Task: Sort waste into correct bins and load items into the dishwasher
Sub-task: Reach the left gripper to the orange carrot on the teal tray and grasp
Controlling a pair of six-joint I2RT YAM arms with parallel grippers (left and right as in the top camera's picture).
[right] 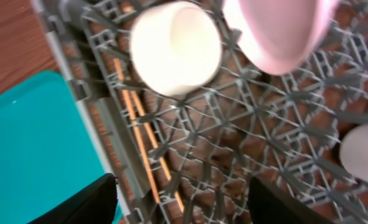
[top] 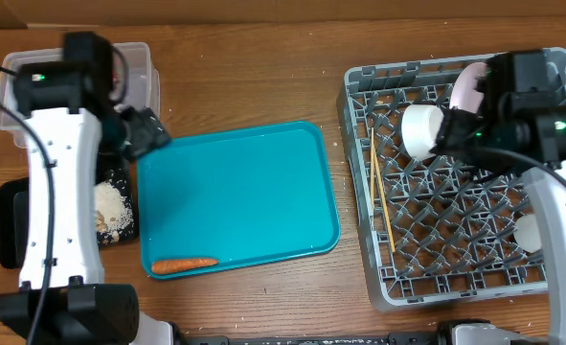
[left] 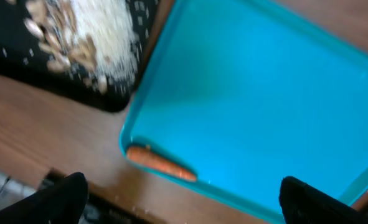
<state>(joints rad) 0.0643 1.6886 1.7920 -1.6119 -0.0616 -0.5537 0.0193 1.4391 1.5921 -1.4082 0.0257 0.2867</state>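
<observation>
Left pincer (left: pixel 184 190) gapes wide with nothing between its fingers and hangs over the left part of the teal tray (top: pixel 244 192). Right pincer (right: pixel 184 199) is likewise spread and empty, poised above the rack (top: pixel 455 290).

Loading looks finished. One bowl (top: pixel 421 129) lies on its side near the rack's back. The plate (top: pixel 469 88) stands on edge just behind it. A second bowl (top: pixel 527 233) sits at the right side. The chopsticks (top: pixel 379 192) lie on the lattice.

Sorting is partly done. Rice (left: pixel 106 31) and nut scraps (left: pixel 50 37) are heaped on the black tray (top: pixel 10 225). The clear tub (top: pixel 144 67) is mostly hidden behind the left arm, so its contents cannot be told.

One piece of waste appears left. The carrot (top: pixel 184 264) lies alone in the teal tray's front-left corner against the rim. Its long axis runs along the tray's near edge. The thinner end seems to point toward the rack, though blur makes this uncertain.

The chopsticks' long axis runs front to back beside the rack's left wall.

The table (top: pixel 263 77) shows no other loose waste.
</observation>
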